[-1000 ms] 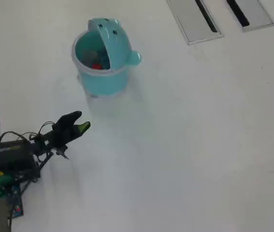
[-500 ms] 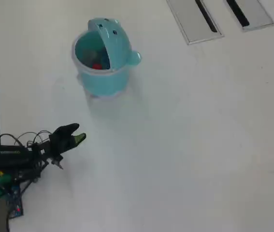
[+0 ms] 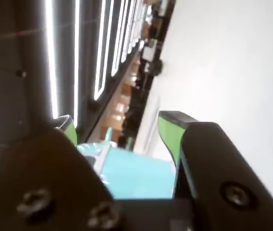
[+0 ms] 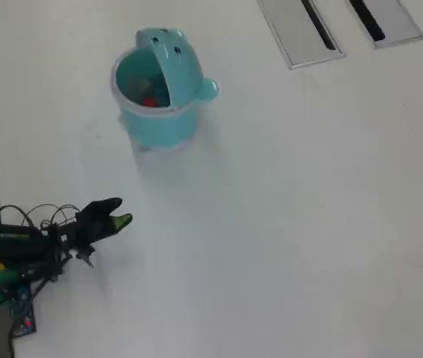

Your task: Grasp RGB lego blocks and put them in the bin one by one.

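Observation:
The teal bin (image 4: 159,127) stands at the upper left of the white table in the overhead view, with its animal-face lid (image 4: 177,67) flipped up. A red lego block (image 4: 150,102) lies inside it; I cannot make out anything else in there. My gripper (image 4: 120,212) is well below the bin near the table's left side, pointing right. In the wrist view the gripper (image 3: 117,122) is about half open, its green-padded fingers (image 3: 167,134) apart with nothing between them. The bin (image 3: 136,175) shows beyond the gap, blurred.
Two grey slotted panels (image 4: 301,30) (image 4: 386,19) are set into the table at the top right. The arm's body and cables (image 4: 17,242) sit at the table's left edge, with dark floor beyond it.
The arm has drawn back down and to the left, away from the bin. The bin has not moved.

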Robot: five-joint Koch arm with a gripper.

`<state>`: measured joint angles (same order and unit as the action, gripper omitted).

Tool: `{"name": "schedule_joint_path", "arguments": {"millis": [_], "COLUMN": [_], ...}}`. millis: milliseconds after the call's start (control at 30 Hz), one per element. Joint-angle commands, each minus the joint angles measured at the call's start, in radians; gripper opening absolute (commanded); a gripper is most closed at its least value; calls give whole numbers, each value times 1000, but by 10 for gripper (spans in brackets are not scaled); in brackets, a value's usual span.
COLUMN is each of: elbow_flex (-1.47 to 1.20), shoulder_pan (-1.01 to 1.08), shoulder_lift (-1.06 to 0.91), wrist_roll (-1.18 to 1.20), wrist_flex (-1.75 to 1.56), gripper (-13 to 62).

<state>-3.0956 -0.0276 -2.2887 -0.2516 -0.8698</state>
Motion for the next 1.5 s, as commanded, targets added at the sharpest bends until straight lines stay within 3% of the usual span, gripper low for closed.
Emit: {"name": "schedule_joint_path", "arguments": {"millis": [0,633,1467], "elbow_flex": [-75,-75,-75], "shoulder_pan": [17,54,51], "shoulder_lift": [-60,-57,-52], "wrist_roll": [11,35,58], "wrist_flex": [-58,597,847], "gripper": [337,349,346]}}
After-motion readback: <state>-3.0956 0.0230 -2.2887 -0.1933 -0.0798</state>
